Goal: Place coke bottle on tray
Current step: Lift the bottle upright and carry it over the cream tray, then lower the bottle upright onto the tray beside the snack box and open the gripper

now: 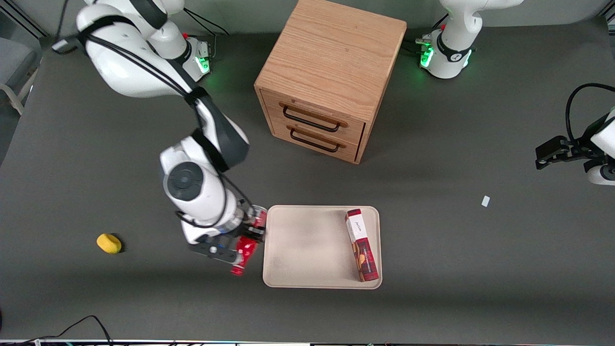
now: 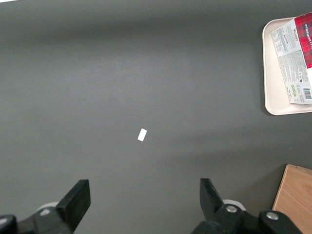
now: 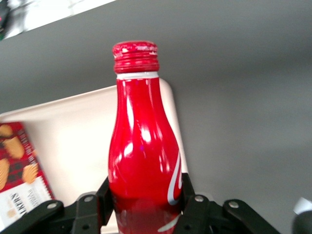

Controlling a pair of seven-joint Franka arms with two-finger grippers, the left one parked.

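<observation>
Right wrist view has the black two-finger gripper (image 3: 145, 204) clamped on one slim red coke bottle (image 3: 142, 146), jaws pinching its lower body. Front view alone places it just beside the flat beige rectangular tray (image 1: 307, 240), toward the worktop's near edge; one red-and-white box (image 1: 362, 245) lies inside.

I see the coke bottle (image 3: 144, 146) glossy red with a white neck ring and white swirl, in the black gripper (image 3: 145, 201); at its 3 o'clock, the beige tray (image 1: 307, 245); there, a red-plaid-and-white box (image 1: 362, 245); a yellow lump (image 1: 109, 243).
</observation>
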